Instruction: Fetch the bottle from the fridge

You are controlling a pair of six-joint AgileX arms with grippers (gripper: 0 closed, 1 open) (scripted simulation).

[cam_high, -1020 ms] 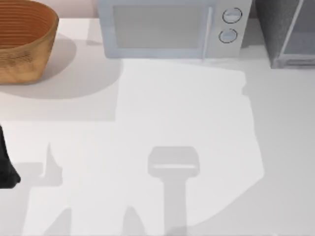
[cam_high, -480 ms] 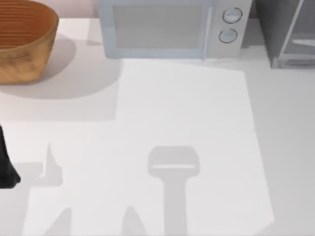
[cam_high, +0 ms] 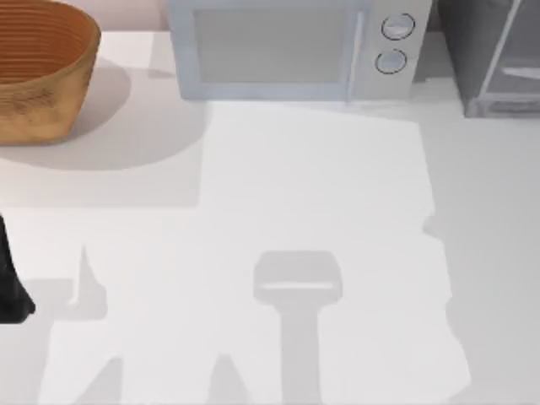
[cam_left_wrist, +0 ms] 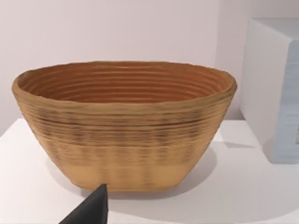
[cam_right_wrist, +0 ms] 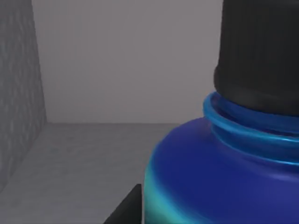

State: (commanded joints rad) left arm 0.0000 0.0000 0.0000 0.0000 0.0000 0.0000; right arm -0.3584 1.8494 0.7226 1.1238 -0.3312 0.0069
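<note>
Your bottle [cam_right_wrist: 224, 186] stands inside the fridge [cam_high: 489, 59], on its pale floor right up against the right wrist camera, blue body and black cap looming. The fridge sits just right of the microwave [cam_high: 291, 51] on the desk [cam_high: 337, 186]. You cannot tell how the right jaws stand. Your left arm [cam_high: 10, 287] idles near the basket [cam_high: 38, 72]; its jaws cannot be judged either.

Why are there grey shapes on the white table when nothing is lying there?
In the top view they are shadows cast on the table from overhead, and the basket throws a rounder one. In the left wrist view the basket's shadow pools beneath it. In the right wrist view the bottle shows a pale sheen.
</note>
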